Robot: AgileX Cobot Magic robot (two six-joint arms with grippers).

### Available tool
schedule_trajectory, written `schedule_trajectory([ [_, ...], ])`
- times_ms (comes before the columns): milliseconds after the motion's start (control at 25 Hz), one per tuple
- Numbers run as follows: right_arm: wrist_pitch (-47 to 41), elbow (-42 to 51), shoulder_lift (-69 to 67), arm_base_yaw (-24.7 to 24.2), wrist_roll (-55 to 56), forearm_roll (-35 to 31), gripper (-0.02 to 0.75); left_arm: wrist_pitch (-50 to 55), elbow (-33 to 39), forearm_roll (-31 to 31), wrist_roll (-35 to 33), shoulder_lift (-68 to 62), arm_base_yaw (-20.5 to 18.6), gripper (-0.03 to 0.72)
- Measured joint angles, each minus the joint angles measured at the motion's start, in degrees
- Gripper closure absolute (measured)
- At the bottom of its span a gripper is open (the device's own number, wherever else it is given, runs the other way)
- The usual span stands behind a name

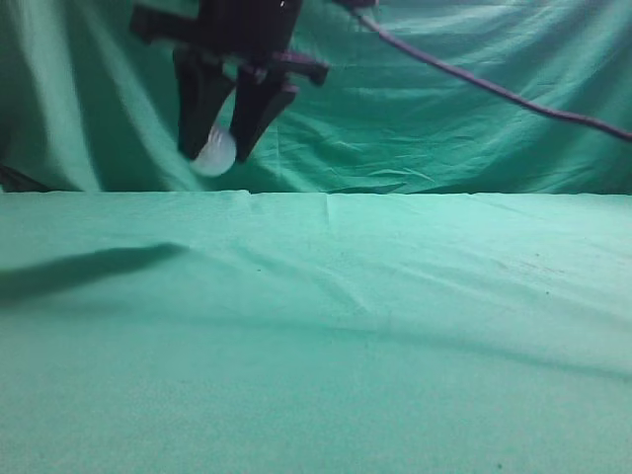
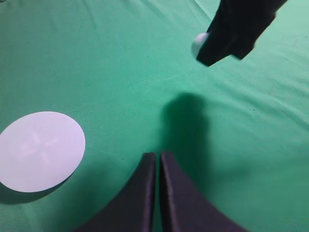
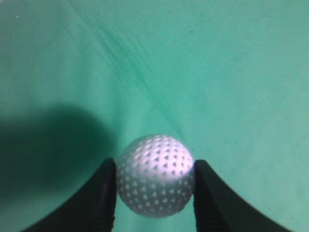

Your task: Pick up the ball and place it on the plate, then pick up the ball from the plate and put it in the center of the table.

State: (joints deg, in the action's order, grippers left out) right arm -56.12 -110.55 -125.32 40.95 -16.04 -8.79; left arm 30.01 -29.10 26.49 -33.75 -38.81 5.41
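Exterior view: the right gripper (image 1: 219, 148) hangs high above the green-clothed table (image 1: 326, 336), its two dark fingers (image 1: 197, 104) closed on the golf ball (image 1: 214, 150), which shows only at their tips. The ball sits low in the grasp — if the hold is shallow, a jolt during travel could squeeze it out, and from that height it would likely bounce and roll off across the cloth. No plate shows here.

Left wrist view: the left gripper (image 2: 157, 162) has its jaws pressed together with nothing between them, hovering over bare cloth. The white plate (image 2: 39, 151) lies flat at the lower left; the ball (image 2: 199, 43) peeks from behind the right gripper (image 2: 212, 53) at the upper right, well apart from the plate. The plate looks nearly rimless, so a ball released above it rather than set down gently may roll straight off.

Right wrist view: the dimpled ball (image 3: 155, 174) is pinched at its widest girth between both fingers (image 3: 99, 203), off the cloth — a round, hard surface that could slip if the grip slackens.
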Motion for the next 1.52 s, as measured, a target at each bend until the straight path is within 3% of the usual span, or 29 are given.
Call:
schedule_trajectory([
  [640, 4.69, -3.09, -8.66, 0.8, -0.32, -0.23, 0.405, -0.12, 0.0, 0.0, 0.0, 0.0, 0.0, 0.688],
  [840, 4.25, -3.09, -7.77, 0.8, -0.32, -0.23, 0.193, -0.22, 0.0, 0.0, 0.0, 0.0, 0.0, 0.688],
  [1040, -2.49, -6.18, -2.1, 0.8, -0.17, 2.2, 0.197, -0.22, 0.0, 0.0, 0.0, 0.0, 0.0, 0.688],
  [1360, -14.92, -8.68, 11.69, 0.09, 5.99, 8.44, 0.671, -0.22, 0.0, 0.0, 0.0, 0.0, 0.0, 0.688],
  [1440, -15.68, -8.68, 15.19, -0.81, 8.53, 10.39, 0.738, -0.22, 0.0, 0.26, 0.0, 0.0, 0.0, 0.688],
  [1520, -15.88, -8.68, 18.63, -1.4, 10.77, 11.83, 0.738, -0.22, 0.0, 0.66, 0.0, 0.28, 0.0, 0.688],
])
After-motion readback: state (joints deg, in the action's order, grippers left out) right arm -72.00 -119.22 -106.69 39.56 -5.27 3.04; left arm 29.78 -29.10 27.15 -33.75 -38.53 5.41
